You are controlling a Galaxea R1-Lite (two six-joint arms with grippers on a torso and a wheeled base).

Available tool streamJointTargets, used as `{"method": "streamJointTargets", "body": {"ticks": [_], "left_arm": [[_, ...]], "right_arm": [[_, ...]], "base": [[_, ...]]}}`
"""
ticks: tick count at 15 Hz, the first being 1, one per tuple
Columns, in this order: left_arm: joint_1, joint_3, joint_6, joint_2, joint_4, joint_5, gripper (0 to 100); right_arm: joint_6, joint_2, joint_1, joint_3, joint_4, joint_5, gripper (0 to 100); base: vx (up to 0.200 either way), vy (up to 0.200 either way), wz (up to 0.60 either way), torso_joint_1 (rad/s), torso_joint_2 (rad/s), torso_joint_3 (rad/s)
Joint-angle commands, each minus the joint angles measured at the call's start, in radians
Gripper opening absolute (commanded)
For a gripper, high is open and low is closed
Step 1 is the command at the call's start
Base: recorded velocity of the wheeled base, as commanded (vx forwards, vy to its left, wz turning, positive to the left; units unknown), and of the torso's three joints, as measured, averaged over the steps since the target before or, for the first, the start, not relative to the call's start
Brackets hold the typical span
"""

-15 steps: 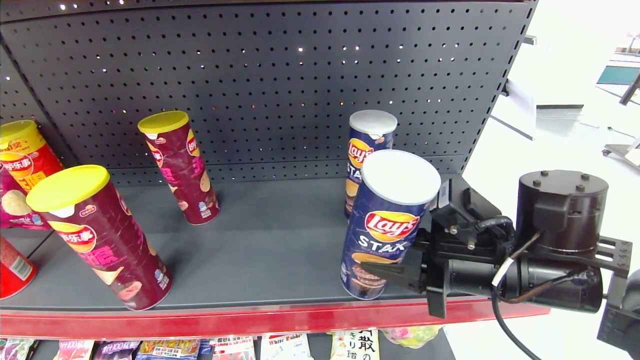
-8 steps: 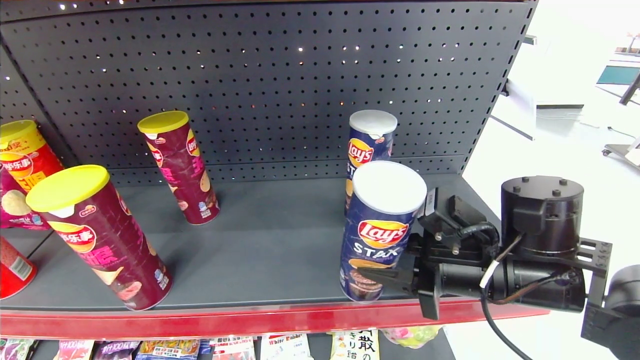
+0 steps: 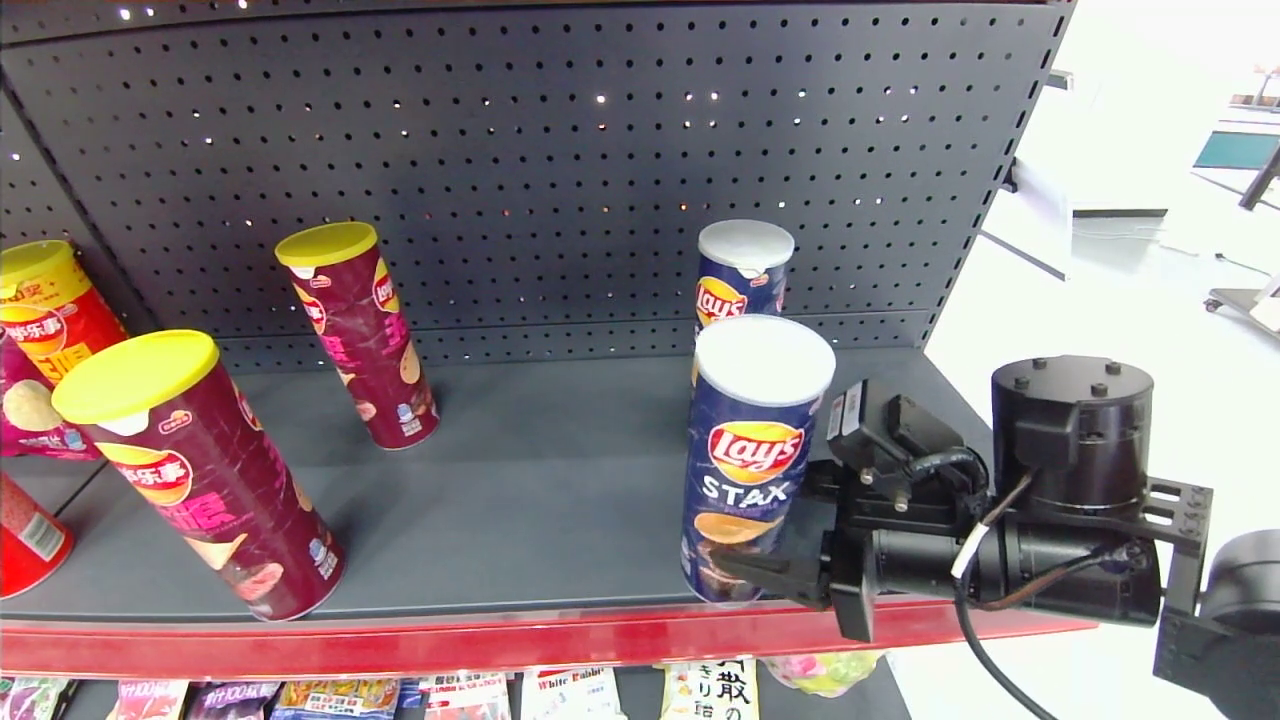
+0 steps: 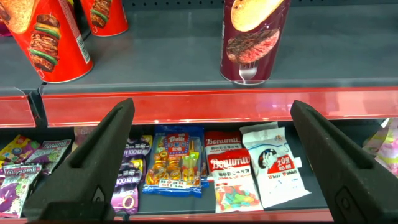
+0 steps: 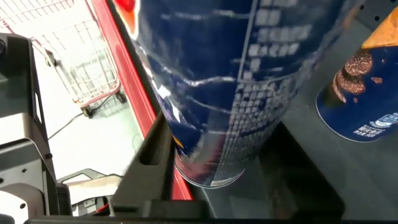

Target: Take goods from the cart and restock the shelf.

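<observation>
Releasing blue can [image 3: 755, 470] low on body: right hand [image 3: 752, 565], fingers opening either side. Can upright at shelf [image 3: 540, 500] front, right end, just behind red lip [image 3: 450, 640]. Right wrist view adds cart [image 5: 93, 68] on floor beyond lip. Left hand [image 4: 211, 106] wide open, holding nothing, facing lip; packets [image 4: 174, 165] on lower shelf beyond. Second blue can [image 3: 740, 275] directly behind first; maroon cans [image 3: 200, 470] farther left.

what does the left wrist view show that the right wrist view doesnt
Left wrist only: the open left gripper, a red canister, a maroon canister and snack packets on the lower shelf. Right wrist only: the blue canister being released by the right gripper, a second blue canister near it, and the cart on the floor. Both: the shelf's red front edge.
</observation>
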State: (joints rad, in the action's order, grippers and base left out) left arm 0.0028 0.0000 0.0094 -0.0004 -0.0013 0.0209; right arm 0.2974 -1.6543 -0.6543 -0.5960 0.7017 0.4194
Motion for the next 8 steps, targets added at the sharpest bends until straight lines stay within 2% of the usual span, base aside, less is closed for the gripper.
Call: {"method": "streamJointTargets", "body": {"ticks": [1, 4, 8], "left_arm": [[0.000, 0.000, 0.000, 0.000, 0.000, 0.001, 100], [0.000, 0.000, 0.000, 0.000, 0.000, 0.001, 100], [0.000, 0.000, 0.000, 0.000, 0.000, 0.001, 100]], "right_arm": [[-0.001, -0.002, -0.001, -0.001, 0.001, -0.001, 100], [0.000, 0.004, -0.001, 0.004, 0.002, -0.002, 100], [-0.037, 0.041, -0.001, 0.030, 0.009, -0.068, 100]], "base": [[0.000, 0.000, 0.00, 0.000, 0.00, 0.000], [0.000, 0.000, 0.00, 0.000, 0.00, 0.000], [0.000, 0.000, 0.00, 0.000, 0.00, 0.000]]}}
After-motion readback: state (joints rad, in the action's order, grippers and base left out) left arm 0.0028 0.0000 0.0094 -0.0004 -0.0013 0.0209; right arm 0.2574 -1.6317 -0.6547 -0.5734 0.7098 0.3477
